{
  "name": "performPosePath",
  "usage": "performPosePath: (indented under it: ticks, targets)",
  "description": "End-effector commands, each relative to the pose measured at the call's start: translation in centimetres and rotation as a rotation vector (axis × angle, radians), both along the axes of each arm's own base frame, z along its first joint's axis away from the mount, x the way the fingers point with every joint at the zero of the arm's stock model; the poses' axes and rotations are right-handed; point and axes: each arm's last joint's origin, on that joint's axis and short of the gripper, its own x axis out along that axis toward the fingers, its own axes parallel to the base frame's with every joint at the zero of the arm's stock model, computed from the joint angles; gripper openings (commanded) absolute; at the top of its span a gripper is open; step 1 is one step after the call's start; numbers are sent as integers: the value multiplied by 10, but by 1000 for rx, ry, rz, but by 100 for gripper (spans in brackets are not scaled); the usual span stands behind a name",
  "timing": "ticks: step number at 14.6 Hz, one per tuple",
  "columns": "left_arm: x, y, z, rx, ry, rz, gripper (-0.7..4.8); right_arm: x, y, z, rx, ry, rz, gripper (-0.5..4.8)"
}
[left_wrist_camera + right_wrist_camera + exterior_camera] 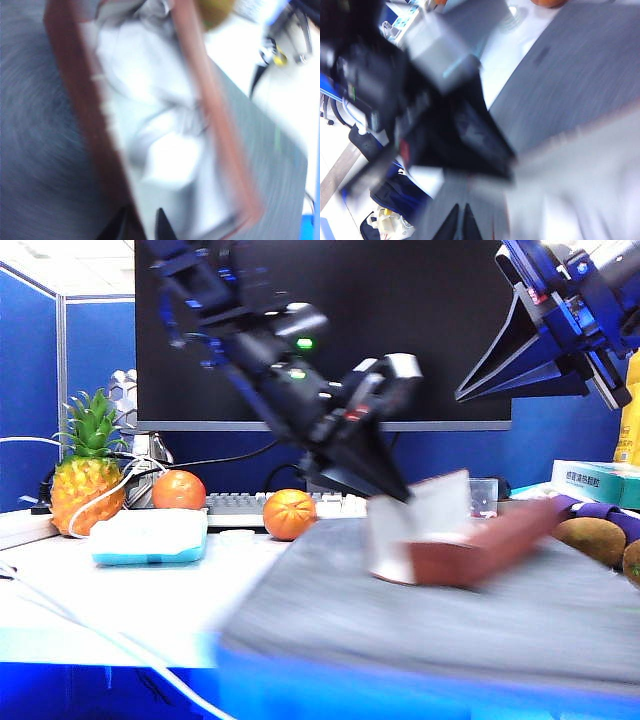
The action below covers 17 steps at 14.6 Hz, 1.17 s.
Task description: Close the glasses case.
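Exterior view: the glasses case [470, 550] lies open on the grey laptop sleeve [420, 640] that covers the counter [90, 610], its pale-lined flap [425, 515] standing upright. The left pincer [400, 497] reaches down to the flap's upper edge; whether it grips or only presses there is blurred. The right pincer [470, 392] hangs high at the upper right, well apart from the case.

Left wrist view: the case's pale lining [160, 125] fills the picture between two reddish-brown walls. The left fingertips [162, 225] sit nearly together at the case's rim; I cannot tell if anything is caught between them.

Right wrist view: the right fingertips [454, 225] are close together, holding nothing.

To do this well, I judge the left pincer should push the flap over along its hinge arc, low and evenly, so the case does not slide on the sleeve.
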Motion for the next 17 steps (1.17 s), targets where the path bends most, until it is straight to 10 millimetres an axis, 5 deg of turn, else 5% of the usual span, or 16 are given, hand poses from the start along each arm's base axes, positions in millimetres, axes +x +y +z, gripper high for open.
performPosePath:
  ticks: [1,5,12,17]
  targets:
    - [-5,-5,-1,9,5,-21,84,1,0,4,-13,-49,13,-6]
    - [10,8,-3,171,-120,152,42,1,0,4,-13,-49,12,-6]
    - [53,69,5,266,-183,422,12,1,0,4,-12,-57,11,-6]
    - [64,81,59,304,-268,414,13,3,0,5,-19,-74,-9,-6]
